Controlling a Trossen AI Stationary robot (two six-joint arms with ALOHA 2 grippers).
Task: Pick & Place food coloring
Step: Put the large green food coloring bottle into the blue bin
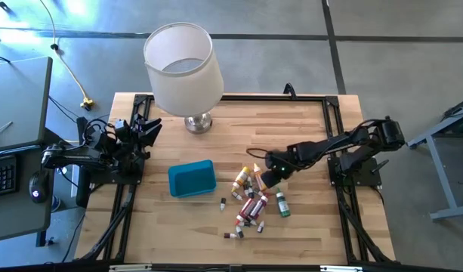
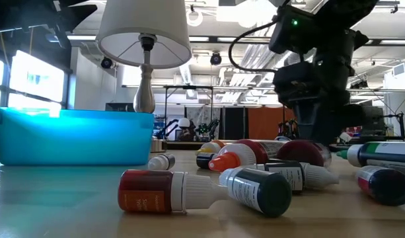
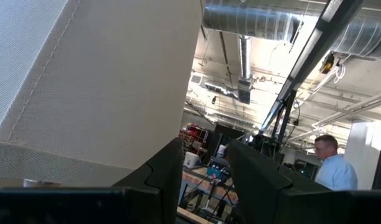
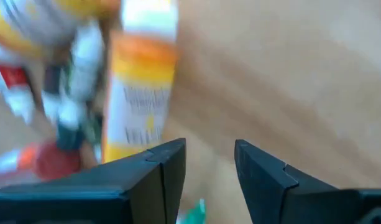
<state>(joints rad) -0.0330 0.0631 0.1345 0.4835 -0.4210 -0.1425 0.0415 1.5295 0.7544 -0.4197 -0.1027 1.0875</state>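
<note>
The food coloring bottles lie on their sides in a loose heap on the wooden table, right of the blue tray. In the low view a red bottle and a dark one lie nearest. My right gripper hangs over the heap's far right edge, pointing steeply down. It is open, with bare wood between its fingers. An orange-yellow bottle lies just beside one finger; whether they touch I cannot tell. My left gripper is parked at the table's left edge, open and tilted upward.
A table lamp with a white shade stands at the far left part of the table, close in front of the left gripper. Bare wood lies near the table's front edge and right of the heap. A person stands in the room beyond.
</note>
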